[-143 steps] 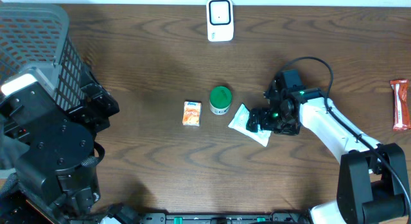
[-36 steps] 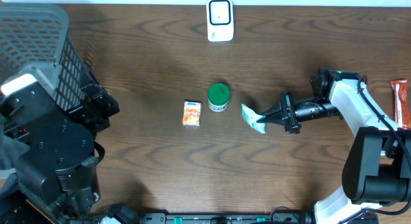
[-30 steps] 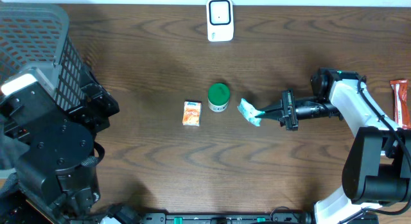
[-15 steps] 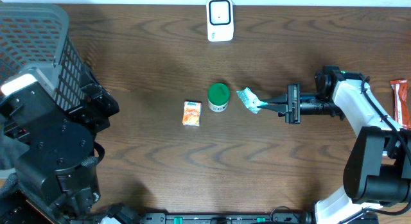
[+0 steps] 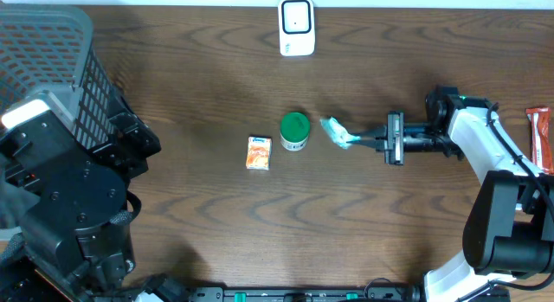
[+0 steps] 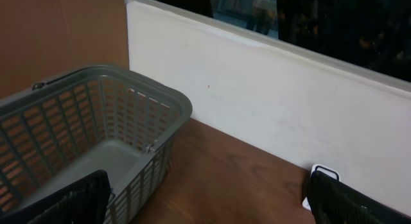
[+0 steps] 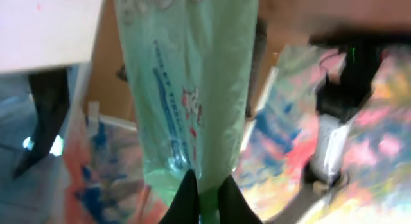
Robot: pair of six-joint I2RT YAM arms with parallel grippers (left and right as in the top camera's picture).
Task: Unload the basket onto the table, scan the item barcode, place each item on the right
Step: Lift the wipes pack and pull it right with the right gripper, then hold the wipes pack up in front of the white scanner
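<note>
Since a few seconds ago the right gripper (image 5: 357,141) has lifted the green packet (image 5: 335,131) off the wood and carried it up, its wrist rolled so the arm now lies level across the table (image 5: 190,94). Its jaws are pinched tight on one end of the packet, which sticks out beyond the fingertips in the air, just beside the green-lidded tub (image 5: 295,132). In the right wrist view the packet is thin, glossy, crinkled film in pale green and white with small blue and red print. I can make out no barcode on the face shown. Pickup and lift look done. What is left, as I judge it, is to carry the packet up the table to the white scanner (image 5: 296,26), a rounded plastic block with a dark window standing well apart at the far edge, and turn the coded face toward it. Beyond the tub lies a small orange carton (image 5: 259,152), and a red snack bar (image 5: 539,142) sits at the right edge. The left gripper (image 6: 209,205) hangs with its jaws spread wide and empty beside the grey lattice basket (image 6: 160,99).
</note>
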